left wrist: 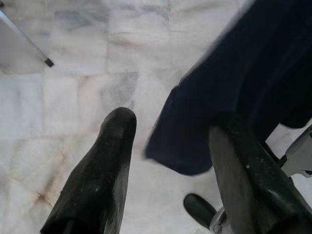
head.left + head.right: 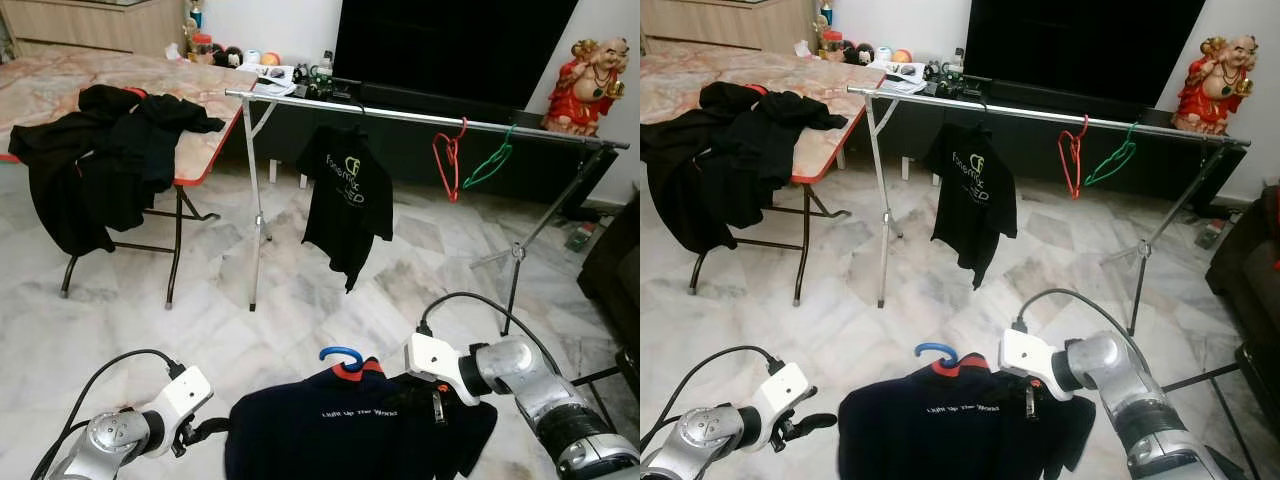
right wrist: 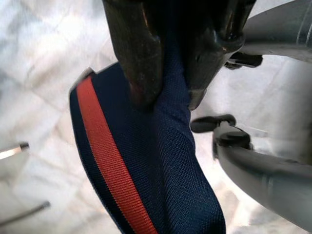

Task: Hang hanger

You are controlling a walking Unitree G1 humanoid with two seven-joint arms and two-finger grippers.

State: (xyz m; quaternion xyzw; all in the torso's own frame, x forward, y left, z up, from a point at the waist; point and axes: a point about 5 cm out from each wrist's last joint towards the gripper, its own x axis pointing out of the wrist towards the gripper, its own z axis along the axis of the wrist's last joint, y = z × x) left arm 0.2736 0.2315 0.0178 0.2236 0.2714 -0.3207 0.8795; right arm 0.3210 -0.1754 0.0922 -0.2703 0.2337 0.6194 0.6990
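Fingers of the left gripper (image 2: pixel 810 424) stand apart with nothing between them, just beside the near sleeve of the dark navy polo shirt with a red-striped collar (image 2: pixel 340 430); in the left wrist view that sleeve hangs past the two black fingers (image 1: pixel 105 165) over pale marble floor (image 2: pixel 330 300). At far left stands a folding table with a marbled orange-edged top (image 2: pixel 60 85), and a heap of black garments (image 2: pixel 100 150) is draped over its near corner. At centre, the navy shirt hangs on a hanger with a blue plastic hook (image 2: pixel 342 355), the hook pointing up and the shoulders running left to right between the two arms. Right of it, the right gripper (image 2: pixel 437 393) is clamped on the shirt's shoulder fabric; the right wrist view shows both black fingers (image 3: pixel 136 53) pinching navy cloth beside the red collar band. Beyond, a long silver metal clothes rail (image 2: pixel 420 118) spans left to right, carrying a black printed T-shirt (image 2: pixel 345 200), an empty red wire hanger (image 2: pixel 450 160) and an empty green wire hanger (image 2: pixel 490 160). Judged from this, the hanging step is pending: the rail lies ahead of and above the hook, parallel to the shirt's long axis, and the right arm, already holding the load, is the nearer.
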